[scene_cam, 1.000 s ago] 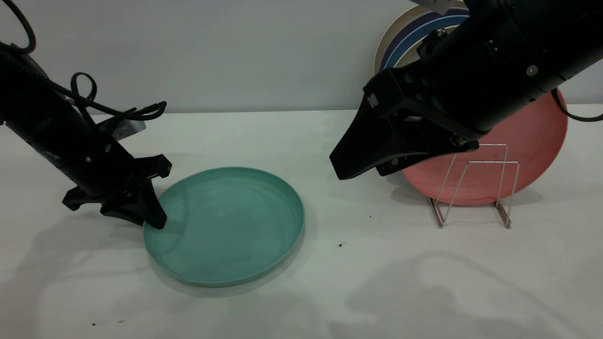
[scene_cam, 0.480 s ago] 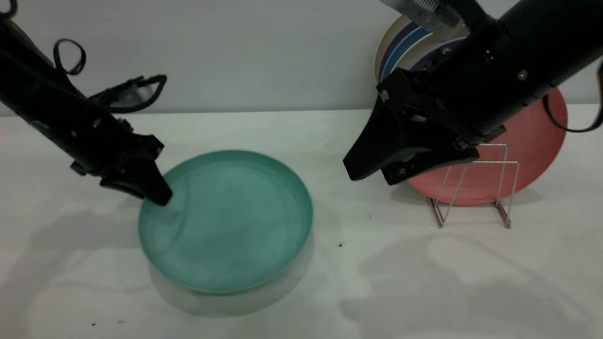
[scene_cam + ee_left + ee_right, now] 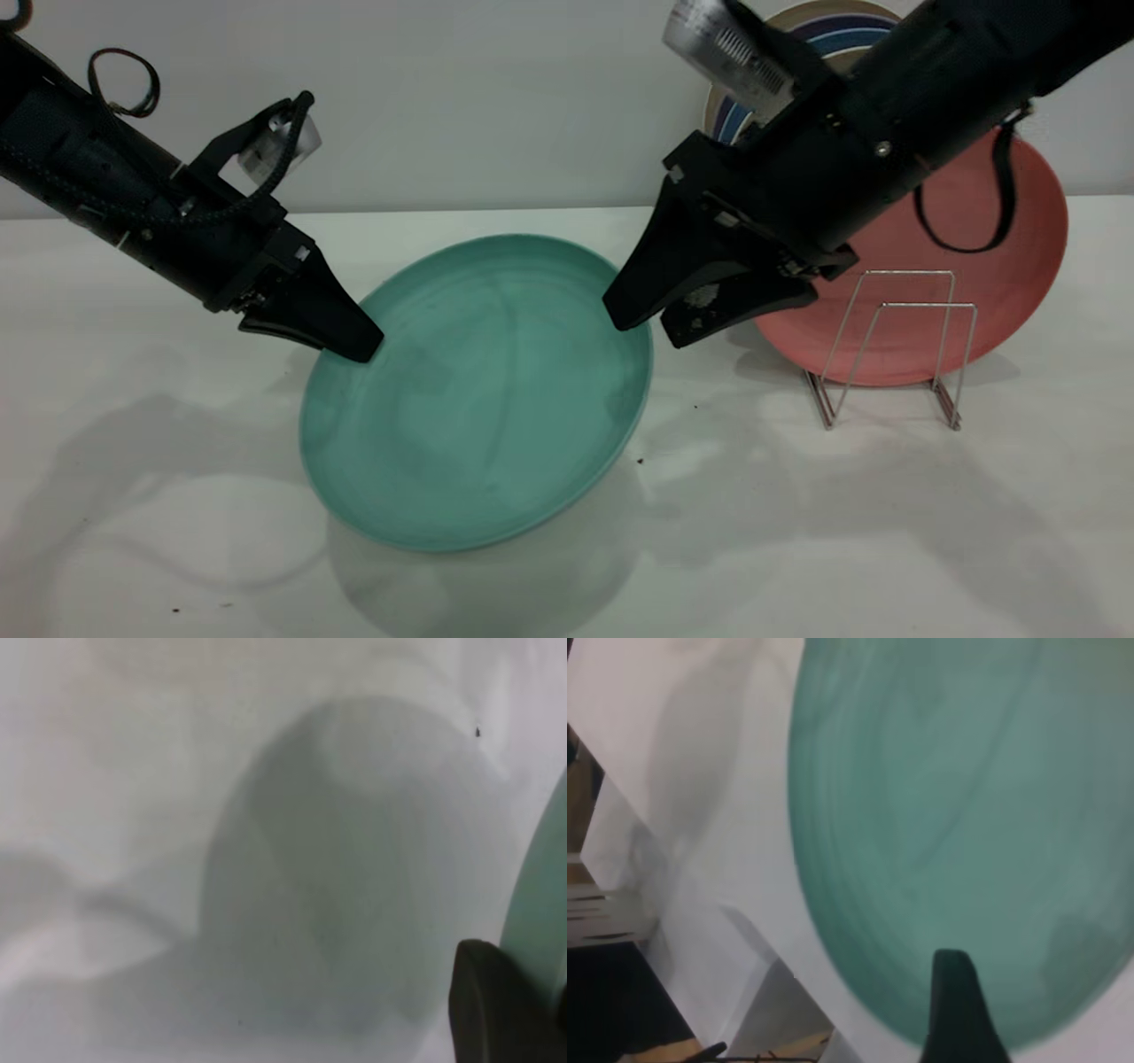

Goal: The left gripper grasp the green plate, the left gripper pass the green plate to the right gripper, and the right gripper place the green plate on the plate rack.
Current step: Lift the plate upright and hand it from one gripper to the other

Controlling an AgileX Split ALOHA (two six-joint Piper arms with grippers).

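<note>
green plate (image 3: 478, 390) off the table (image 3: 133, 496), tilted steeply w/ its face toward the exterior cam, lower edge hanging just above the white surface, shadow beneath it. left gripper (image 3: 350, 341) pinches the plate's upper-left rim; fingers pressed together on the rim, arm slanting down from the upper left w/ looped black cable. left wrist view: one dark fingertip (image 3: 496, 1005) against the plate's green edge (image 3: 540, 904), table and a big shadow behind.

right gripper (image 3: 642, 326) at the plate's upper-right rim, arm coming down from the upper right. its two fingers are spread, one tip just above the rim, the other just beside it on the right; cannot tell if either touches the plate. right wrist view: one dark finger (image 3: 957, 1010) over the plate's face (image 3: 966, 815), table edge beyond.

plate rack (image 3: 895, 354) stands on the table at right, well apart from the green plate. salmon-pink plate (image 3: 939, 266) stands upright behind the rack's wire loops; cannot tell if it sits in a slot. blue-striped plate (image 3: 824, 27) leans against the wall behind the right arm, mostly hidden.
</note>
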